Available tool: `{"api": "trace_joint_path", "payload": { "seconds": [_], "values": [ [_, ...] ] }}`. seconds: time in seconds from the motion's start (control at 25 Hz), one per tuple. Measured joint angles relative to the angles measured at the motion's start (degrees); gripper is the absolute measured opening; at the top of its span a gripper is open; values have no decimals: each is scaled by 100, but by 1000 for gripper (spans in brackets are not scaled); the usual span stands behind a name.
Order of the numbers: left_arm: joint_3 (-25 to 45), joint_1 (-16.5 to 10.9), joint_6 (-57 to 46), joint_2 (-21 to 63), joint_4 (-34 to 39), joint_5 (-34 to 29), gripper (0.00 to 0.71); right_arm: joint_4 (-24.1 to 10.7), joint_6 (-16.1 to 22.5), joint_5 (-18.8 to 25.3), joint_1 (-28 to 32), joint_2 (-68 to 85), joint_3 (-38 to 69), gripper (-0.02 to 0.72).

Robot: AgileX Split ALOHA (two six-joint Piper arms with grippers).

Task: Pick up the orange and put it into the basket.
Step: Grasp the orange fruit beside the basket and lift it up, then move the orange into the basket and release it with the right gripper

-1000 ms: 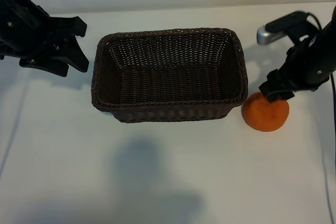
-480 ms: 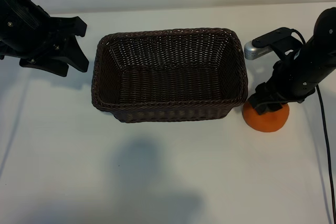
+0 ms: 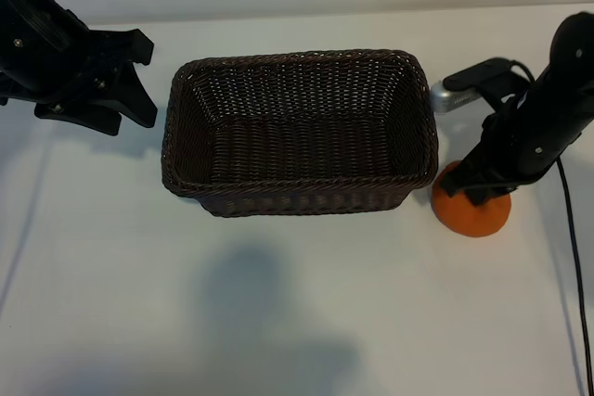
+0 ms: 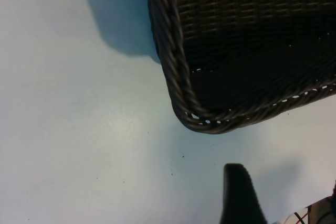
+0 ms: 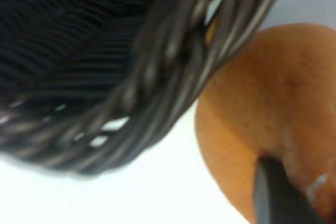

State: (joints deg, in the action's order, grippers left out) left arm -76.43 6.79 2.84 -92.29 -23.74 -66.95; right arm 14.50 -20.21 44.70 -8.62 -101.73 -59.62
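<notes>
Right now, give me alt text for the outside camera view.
The right hand presses down on the orange, which sits on the white table beside the empty wicker basket. The left hand hangs off the basket's other end.

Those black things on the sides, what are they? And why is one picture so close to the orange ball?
They are two robot arms with grippers for grabbing. One picture looks down at the white table from outside; the other two come from small cameras on the arms' wrists, so everything looks huge. On the table sit a brown woven basket with nothing in it, and an orange beside its corner. The right gripper is down on the orange, its fingers pressing the peel, but the fruit is not lifted yet. The left gripper waits open beside the basket, holding nothing.
</notes>
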Motion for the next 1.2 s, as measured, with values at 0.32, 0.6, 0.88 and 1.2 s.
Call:
{"api": "trace_joint_path", "payload": {
  "seconds": [0.32, 0.6, 0.88, 1.2],
  "values": [
    [0, 0, 0, 0, 0, 11, 456, -242, 81, 937, 0, 873, -489, 53],
    [0, 0, 7, 0, -5, 11, 456, -977, 633, 1330, 0, 1468, -764, 53],
    [0, 0, 7, 0, -5, 11, 456, -1136, 774, 1718, 5, 1629, -1295, 53],
    [0, 0, 7, 0, -5, 11, 456, -642, 749, 1792, 5, 1568, -1557, 53]
  ]
}}
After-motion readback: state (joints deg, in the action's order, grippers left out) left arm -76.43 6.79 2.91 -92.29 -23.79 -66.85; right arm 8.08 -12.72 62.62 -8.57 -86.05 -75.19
